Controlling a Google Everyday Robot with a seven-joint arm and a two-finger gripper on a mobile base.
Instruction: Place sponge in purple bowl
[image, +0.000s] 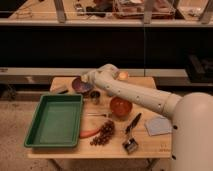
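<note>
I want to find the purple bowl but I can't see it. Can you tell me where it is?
Start at the big green tray on the left of the wooden table. Look just past its far right corner: the purple bowl sits there, right where the robot's tool is hovering. It's dull purple and dark inside, unlike the orange bowl nearer the middle.

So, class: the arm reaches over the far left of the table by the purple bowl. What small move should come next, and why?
Probably a short, slow descent straight over the purple bowl. The gripper sits at the bowl's right rim, near the small metal cup. The sponge itself cannot be made out, so releasing it should wait until the gripper is centred over the bowl's dark inside.
</note>
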